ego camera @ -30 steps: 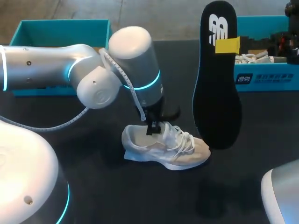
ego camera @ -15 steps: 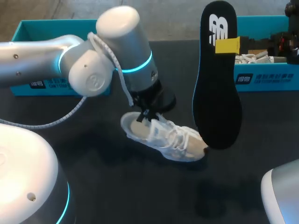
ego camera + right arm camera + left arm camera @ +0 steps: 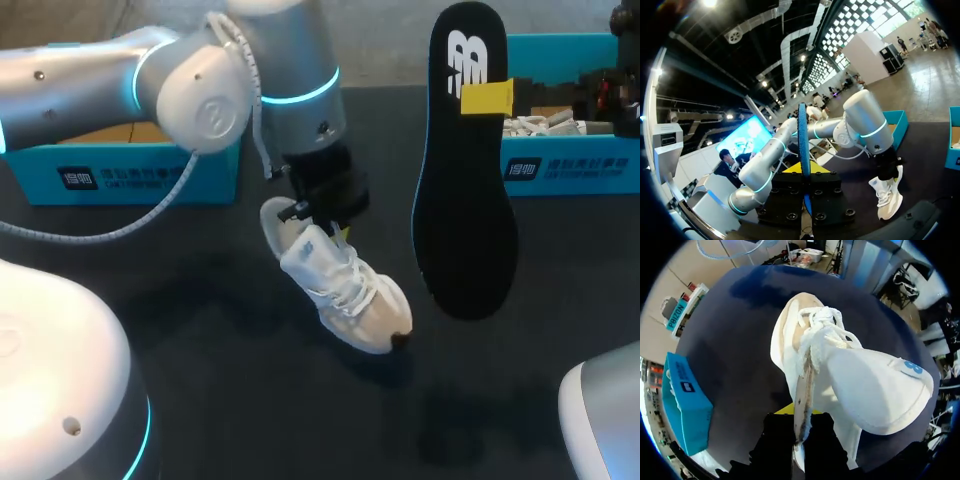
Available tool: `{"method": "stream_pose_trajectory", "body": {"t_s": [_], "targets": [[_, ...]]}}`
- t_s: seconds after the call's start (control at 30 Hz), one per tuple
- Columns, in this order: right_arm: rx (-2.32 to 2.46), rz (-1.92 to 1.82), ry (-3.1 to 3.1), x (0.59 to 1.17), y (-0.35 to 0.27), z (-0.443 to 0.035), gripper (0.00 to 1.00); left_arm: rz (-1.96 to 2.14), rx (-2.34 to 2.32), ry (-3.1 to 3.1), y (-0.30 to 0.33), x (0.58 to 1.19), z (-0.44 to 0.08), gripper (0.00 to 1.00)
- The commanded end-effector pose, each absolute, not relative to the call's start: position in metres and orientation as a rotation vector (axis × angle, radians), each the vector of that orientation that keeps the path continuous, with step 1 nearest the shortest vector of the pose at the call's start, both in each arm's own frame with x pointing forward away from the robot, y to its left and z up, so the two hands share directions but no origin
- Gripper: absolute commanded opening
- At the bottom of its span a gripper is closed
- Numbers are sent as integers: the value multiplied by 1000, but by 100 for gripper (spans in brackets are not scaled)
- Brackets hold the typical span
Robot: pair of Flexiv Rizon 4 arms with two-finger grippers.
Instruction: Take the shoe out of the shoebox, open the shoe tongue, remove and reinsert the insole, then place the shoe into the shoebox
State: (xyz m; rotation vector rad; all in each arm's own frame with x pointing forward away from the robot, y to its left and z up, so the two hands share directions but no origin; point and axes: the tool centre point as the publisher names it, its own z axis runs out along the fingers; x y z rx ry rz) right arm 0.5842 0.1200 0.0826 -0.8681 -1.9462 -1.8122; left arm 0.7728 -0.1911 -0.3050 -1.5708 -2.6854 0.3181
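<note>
Plainly, shoe [image 3: 345, 290] clamped in left pincer [image 3: 800, 426], insole [image 3: 465, 200] clamped in right pincer [image 3: 803, 176] (right shoebox [image 3: 575, 172]: perhaps white laces [image 3: 535, 126] inside).

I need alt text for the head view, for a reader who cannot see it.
The left arm holds a white shoe by the side edge of its opening in its jaws, toe tilted down toward the dark table. Beside it a black insole stands upright, a yellow fingertip on it. Teal shoeboxes sit at back left and right.
</note>
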Motion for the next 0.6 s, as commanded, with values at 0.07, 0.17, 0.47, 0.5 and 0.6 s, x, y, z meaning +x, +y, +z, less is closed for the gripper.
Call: {"method": "stream_pose_trajectory", "body": {"t_s": [0.07, 0.17, 0.47, 0.5, 0.6], "targets": [[-865, -1807, -1949, 587, 123, 85, 0, 179, -1925, -2387, -195, 773, -301, 0], [-865, -1807, -1949, 587, 123, 85, 0, 136, -2015, -2288, -196, 772, -303, 0], [-865, -1807, -1949, 587, 123, 85, 0, 29, -2147, -2106, -199, 774, -317, 0], [-865, -1807, -1949, 587, 123, 85, 0, 24, -2150, -2097, -201, 774, -319, 0], [-865, -1807, -1949, 587, 123, 85, 0, 9, -2161, -2063, -204, 773, -325, 0]]}}
